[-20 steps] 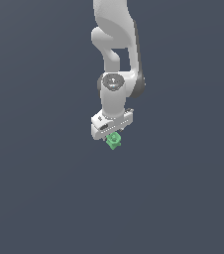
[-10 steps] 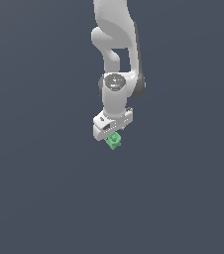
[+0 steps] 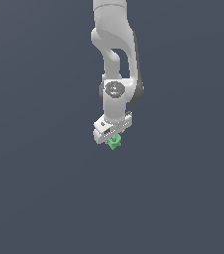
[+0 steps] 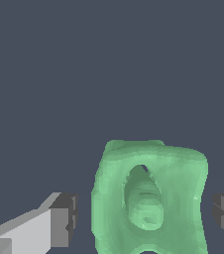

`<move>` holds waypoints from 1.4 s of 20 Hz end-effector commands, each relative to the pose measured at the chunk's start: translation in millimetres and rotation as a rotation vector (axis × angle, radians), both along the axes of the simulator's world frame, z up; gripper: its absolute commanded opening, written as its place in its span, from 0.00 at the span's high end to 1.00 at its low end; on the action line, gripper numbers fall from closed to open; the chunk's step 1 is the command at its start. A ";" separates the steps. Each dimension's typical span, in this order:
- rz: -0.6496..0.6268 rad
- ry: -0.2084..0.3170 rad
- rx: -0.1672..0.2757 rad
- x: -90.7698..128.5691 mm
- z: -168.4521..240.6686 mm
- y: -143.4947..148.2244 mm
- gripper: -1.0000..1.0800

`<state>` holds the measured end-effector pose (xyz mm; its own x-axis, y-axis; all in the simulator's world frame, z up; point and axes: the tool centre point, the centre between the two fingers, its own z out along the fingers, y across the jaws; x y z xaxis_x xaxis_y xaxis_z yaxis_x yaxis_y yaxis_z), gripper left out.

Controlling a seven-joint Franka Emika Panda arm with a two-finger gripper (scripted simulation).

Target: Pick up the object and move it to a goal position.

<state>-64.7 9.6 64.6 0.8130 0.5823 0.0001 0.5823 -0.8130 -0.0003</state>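
On my wrist feed, the small bright green lumpy plastic-looking object (image 4: 148, 198) fills the space between the dark grey pads (image 4: 67, 218), with a hollow and a rounded knob at its middle. I see a gap on each side, so the white robot gripper (image 4: 143, 218) looks spread rather than pinching, though I can't be sure of contact from here. From the exterior view, the object (image 3: 115, 142) sits just under the gripper (image 3: 112, 133), with the white arm (image 3: 115, 49) rising above against plain dark grey ground (image 3: 34, 198).
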 end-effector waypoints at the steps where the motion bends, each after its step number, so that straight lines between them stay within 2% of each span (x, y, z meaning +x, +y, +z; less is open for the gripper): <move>1: 0.001 0.000 0.000 -0.4 -11.4 0.1 0.04; 7: 0.002 0.000 0.000 0.3 -21.6 0.0 0.04; 8: 0.002 0.000 0.000 0.3 -21.6 0.0 1.00; 21: 0.001 -0.001 -0.001 1.1 -17.9 -0.5 1.00; 28: 0.002 -0.001 -0.001 5.3 9.3 2.0 1.00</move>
<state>-60.9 10.7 66.0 0.8122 0.5834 -0.0003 0.5834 -0.8122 0.0004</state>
